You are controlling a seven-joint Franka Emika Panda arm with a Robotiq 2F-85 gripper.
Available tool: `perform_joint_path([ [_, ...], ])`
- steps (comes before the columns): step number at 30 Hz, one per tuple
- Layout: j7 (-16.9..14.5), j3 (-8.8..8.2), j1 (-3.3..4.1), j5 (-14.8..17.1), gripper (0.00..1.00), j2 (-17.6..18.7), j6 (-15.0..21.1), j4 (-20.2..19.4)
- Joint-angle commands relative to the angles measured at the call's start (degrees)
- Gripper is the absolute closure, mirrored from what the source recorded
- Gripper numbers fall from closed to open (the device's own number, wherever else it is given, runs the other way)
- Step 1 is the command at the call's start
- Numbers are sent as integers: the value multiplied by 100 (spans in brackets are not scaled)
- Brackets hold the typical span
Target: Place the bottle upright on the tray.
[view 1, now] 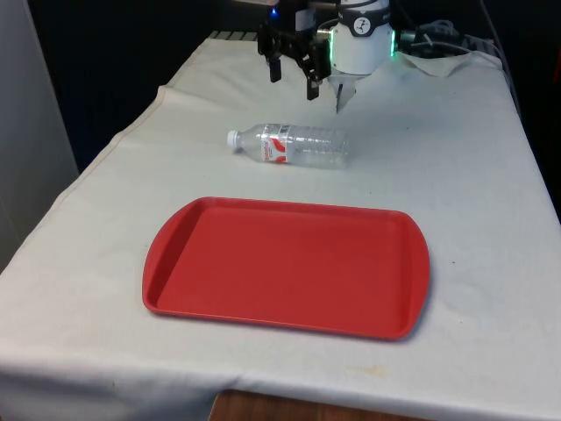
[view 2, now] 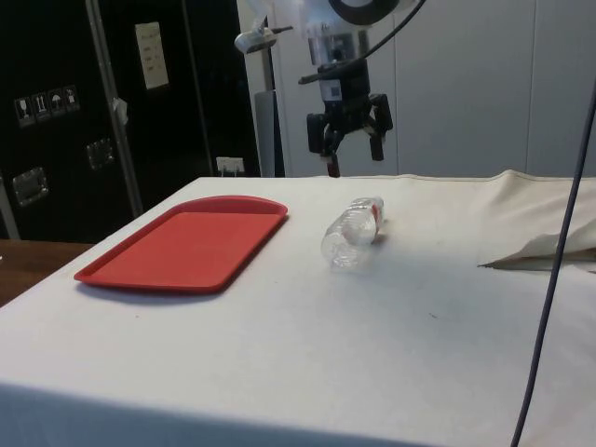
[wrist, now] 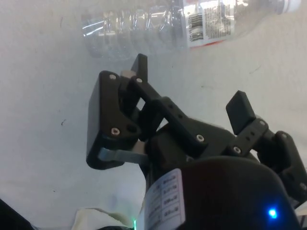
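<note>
White cloth [view 1: 473, 175] covers the table beneath the gripper and hangs over its edges. A rumpled fold of fabric [view 2: 545, 250] lies on the tabletop well off to one side of the gripper. Dark cabinets [view 2: 56, 112] stand beyond the table, carrying small labels [view 2: 152, 55].

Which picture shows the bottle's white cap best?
The front view: the bottle lies sideways, its cap in plain sight. The side view looks at the bottle's base end, hiding the cap. The wrist view catches the cap at the picture's edge.

Even overhead light, soft shadows on the white cloth [view 1: 491, 289]; backgrounds fall dark.
</note>
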Motion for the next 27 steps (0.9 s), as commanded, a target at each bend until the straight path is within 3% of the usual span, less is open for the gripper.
perform_joint_path([
  [1,40,0,0,40,0,6,69,-6],
  [27,922,-6,0,23,0,-6,80,0],
])
